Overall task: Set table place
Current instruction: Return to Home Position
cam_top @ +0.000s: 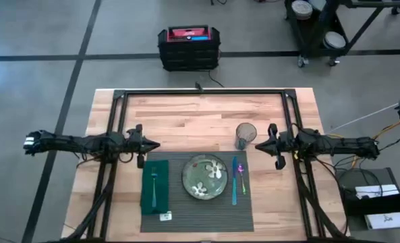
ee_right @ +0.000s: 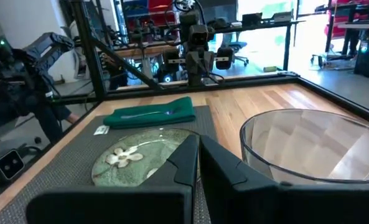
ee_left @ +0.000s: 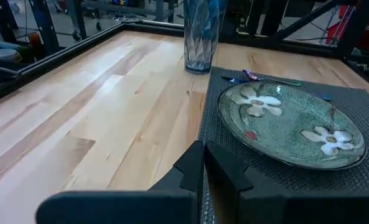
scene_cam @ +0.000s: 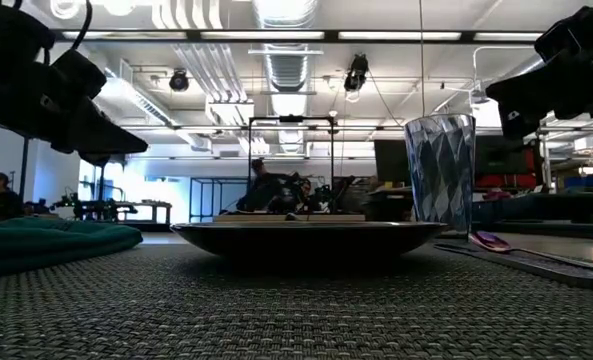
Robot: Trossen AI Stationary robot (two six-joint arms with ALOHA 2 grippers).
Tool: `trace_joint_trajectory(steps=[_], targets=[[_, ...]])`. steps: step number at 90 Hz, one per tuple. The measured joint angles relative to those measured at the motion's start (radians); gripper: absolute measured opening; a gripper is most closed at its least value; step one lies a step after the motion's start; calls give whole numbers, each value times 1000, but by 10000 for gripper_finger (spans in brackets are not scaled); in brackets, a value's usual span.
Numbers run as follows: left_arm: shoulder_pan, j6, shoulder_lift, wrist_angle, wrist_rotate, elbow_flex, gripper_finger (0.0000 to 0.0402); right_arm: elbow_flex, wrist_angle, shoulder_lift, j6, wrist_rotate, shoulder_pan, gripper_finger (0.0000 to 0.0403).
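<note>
Flanking the place point(cam_top: 186, 214): left tool point(cam_top: 156, 144), right tool point(cam_top: 258, 144)

The far half of the worktop point(cam_top: 186, 115) lies bare. A tall cup point(cam_top: 245, 134) stands just beyond the placemat point(cam_top: 193, 212), close to the right gripper point(cam_top: 257, 144). The plate point(cam_top: 204, 177), napkin point(cam_top: 150, 196) and cutlery point(cam_top: 237, 177) crowd the mat; black frame rails point(cam_top: 200, 92) run along both sides.

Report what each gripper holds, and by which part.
Nothing is held. The left gripper and the right gripper are both shut and empty, hanging above the table.
</note>
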Motion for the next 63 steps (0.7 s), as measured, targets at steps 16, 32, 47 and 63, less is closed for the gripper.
trace_joint_trajectory(steps=[16,32,47,63], targets=[[0,0,6,0,0,0,8,0,0,0,0,0,0,2],[0,0,6,0,0,0,7,0,0,0,0,0,0,2],[0,0,7,0,0,0,1,0,0,0,0,0,0,2],[0,0,8,0,0,0,3,0,0,0,0,0,0,2]])
